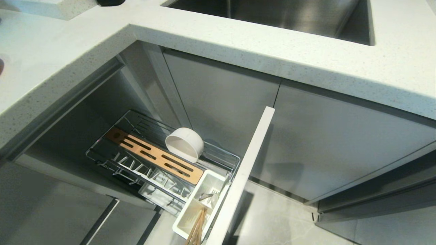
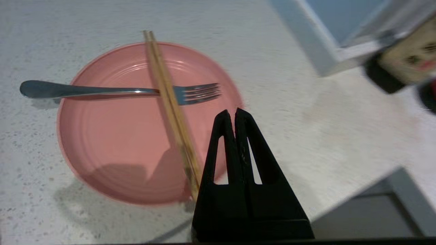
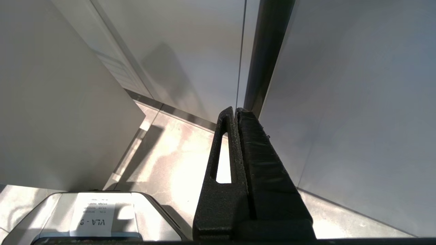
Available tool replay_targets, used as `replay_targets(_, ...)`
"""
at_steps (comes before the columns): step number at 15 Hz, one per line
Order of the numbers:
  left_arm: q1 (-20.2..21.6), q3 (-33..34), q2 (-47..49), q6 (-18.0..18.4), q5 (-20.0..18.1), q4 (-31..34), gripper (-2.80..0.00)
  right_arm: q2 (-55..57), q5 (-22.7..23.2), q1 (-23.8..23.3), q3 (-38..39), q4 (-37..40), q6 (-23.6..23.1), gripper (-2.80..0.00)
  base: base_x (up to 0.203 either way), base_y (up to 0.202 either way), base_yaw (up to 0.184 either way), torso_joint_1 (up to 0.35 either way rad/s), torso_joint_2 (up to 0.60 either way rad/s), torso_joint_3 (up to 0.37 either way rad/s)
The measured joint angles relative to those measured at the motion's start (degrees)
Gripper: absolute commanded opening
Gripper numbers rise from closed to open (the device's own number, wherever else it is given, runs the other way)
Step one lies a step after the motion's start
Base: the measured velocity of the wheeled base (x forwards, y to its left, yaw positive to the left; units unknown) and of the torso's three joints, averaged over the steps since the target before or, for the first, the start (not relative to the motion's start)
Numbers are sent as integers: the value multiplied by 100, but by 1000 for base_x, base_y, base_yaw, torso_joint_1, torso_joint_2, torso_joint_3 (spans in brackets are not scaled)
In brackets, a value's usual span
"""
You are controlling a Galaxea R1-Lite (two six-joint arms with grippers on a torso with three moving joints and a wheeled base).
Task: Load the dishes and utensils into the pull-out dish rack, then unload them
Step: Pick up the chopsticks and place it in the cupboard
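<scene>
The pull-out dish rack (image 1: 102, 160) stands drawn out under the counter, its pale front panel (image 1: 243, 177) toward me. A small white bowl (image 1: 184, 143) lies tilted on its side in the wire basket beside the wooden strip (image 1: 153, 154). The white caddy (image 1: 185, 217) holds wooden chopsticks (image 1: 196, 228) and a metal utensil (image 1: 206, 196). On the counter, a pink plate (image 2: 119, 143) carries a second pair of chopsticks (image 2: 167, 92) crossed over a silver fork (image 2: 102, 91). My left gripper (image 2: 235, 110) hovers shut and empty over the plate's rim. My right gripper (image 3: 235, 109) is shut, parked low by the cabinet fronts.
A steel sink (image 1: 272, 17) is sunk in the speckled counter (image 1: 238, 44) above the rack. Grey cabinet doors (image 1: 323, 136) flank the open bay. Near the plate are a white frame (image 2: 327, 51) and a blurred dark and beige object (image 2: 402, 64). The robot's base (image 3: 92, 217) shows below the right gripper.
</scene>
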Motion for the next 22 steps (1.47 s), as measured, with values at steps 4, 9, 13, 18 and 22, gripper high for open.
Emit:
replay_targets(4, -158, -12, 489, 220, 845, 36, -280, 0, 0, -2, 0, 0, 0, -280, 0, 0, 0, 0, 0, 0)
replay_targets(9, -260, -7, 645, 422, 1055, 606, -280, 0, 0, -2, 0, 0, 0, -280, 0, 0, 0, 0, 0, 0)
replay_targets(13, -267, -9, 610, 437, 1366, 828, 0, 0, 0, -2, 0, 0, 0, -280, 0, 0, 0, 0, 0, 0)
replay_targets(18, -267, 25, 529, 329, 1457, 1122, 0, 0, 0, -2, 0, -2, 0, -280, 0, 0, 0, 0, 0, 0)
replay_targets(22, -269, 308, 499, -77, 1371, 1178, 0, 0, 1, 0, 0, 0, 0, -280, 0, 0, 0, 0, 0, 0)
